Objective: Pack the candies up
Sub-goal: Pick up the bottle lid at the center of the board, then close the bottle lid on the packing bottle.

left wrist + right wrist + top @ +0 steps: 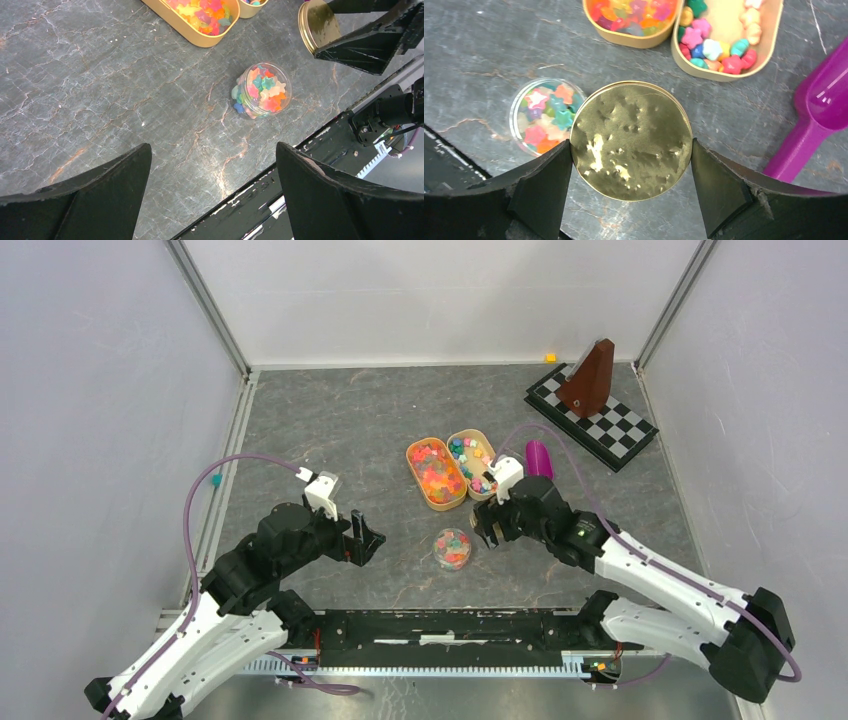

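A small clear jar (453, 548) filled with mixed bright candies (263, 88) stands open on the table; it also shows in the right wrist view (545, 120). My right gripper (488, 530) is shut on a round gold lid (631, 141), held just right of the jar and above the table. The lid also shows in the left wrist view (318, 23). My left gripper (365, 540) is open and empty, left of the jar. Two tan oval trays (421, 480) (486, 443) hold more candies. The purple scoop (539, 458) lies right of the trays.
A checkered board (605, 430) with a brown metronome (590, 378) stands at the back right. A small orange piece (550, 357) lies by the back wall. The black rail (450, 628) runs along the near edge.
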Controlling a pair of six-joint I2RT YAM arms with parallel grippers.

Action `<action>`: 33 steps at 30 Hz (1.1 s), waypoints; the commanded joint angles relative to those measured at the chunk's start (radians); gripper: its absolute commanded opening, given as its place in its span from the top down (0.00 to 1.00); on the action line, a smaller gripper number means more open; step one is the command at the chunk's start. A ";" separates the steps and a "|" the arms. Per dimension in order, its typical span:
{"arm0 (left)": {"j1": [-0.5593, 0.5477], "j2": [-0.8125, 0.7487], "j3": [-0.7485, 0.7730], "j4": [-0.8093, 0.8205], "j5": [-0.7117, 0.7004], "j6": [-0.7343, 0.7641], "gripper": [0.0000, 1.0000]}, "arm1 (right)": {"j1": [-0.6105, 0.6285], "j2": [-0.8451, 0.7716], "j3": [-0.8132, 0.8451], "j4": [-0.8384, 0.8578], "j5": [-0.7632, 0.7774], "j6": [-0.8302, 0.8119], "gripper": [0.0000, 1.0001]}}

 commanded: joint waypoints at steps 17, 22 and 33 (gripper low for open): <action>0.002 -0.011 -0.002 0.020 -0.018 -0.003 0.00 | 0.260 0.259 0.201 -0.024 0.051 -0.005 0.26; 0.002 -0.013 -0.002 0.020 -0.017 -0.003 0.00 | 0.275 0.314 0.212 -0.012 0.061 -0.003 0.26; 0.002 -0.020 -0.002 0.019 -0.020 -0.003 0.00 | 0.296 0.367 0.219 0.008 0.052 0.003 0.25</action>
